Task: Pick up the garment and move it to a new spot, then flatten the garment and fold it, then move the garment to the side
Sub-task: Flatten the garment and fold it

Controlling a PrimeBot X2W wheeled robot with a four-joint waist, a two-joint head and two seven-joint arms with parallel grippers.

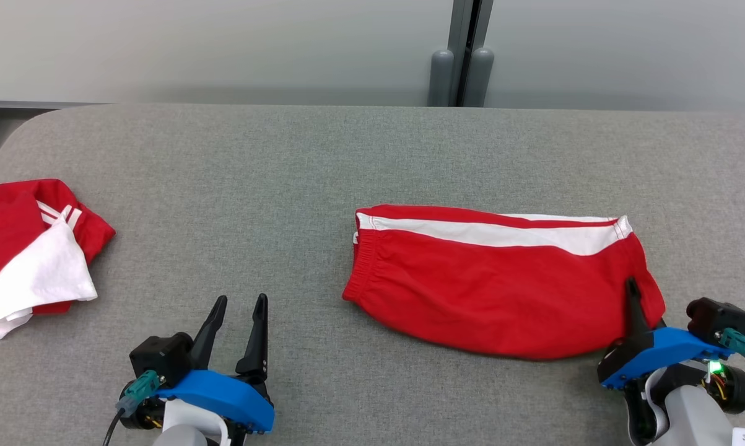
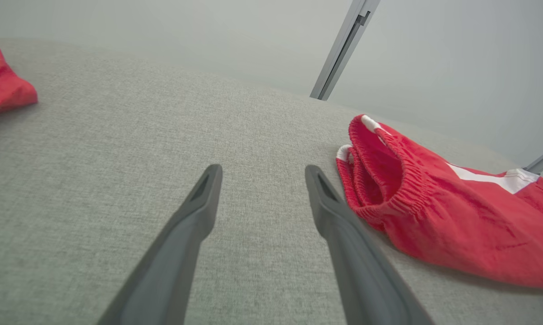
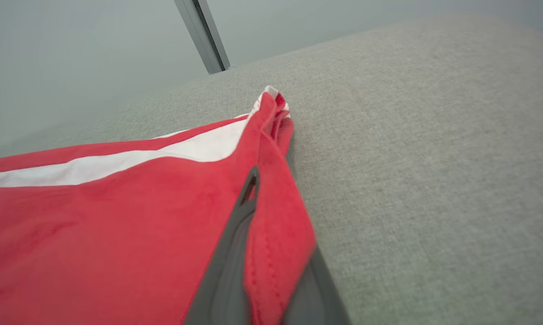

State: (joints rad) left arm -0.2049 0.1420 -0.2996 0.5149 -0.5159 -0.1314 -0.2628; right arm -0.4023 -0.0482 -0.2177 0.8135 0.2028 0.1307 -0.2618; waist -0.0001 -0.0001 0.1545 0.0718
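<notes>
The garment (image 1: 496, 279) is a pair of red shorts with a white side stripe, lying folded lengthwise on the grey table, waistband to the left. My right gripper (image 1: 633, 297) is shut on the garment's right hem edge; in the right wrist view the red fabric (image 3: 271, 234) is pinched between the two dark fingers (image 3: 235, 253). At the lower left my left gripper (image 1: 239, 310) stands open over bare table, well left of the waistband. The left wrist view shows its spread fingers (image 2: 194, 221) with the elastic waistband (image 2: 388, 180) just to their right.
A second red and white garment (image 1: 31, 260) lies crumpled at the table's left edge (image 2: 5, 85). The grey padded table (image 1: 254, 173) reaches back to a pale wall with a dark vertical post (image 1: 465, 56).
</notes>
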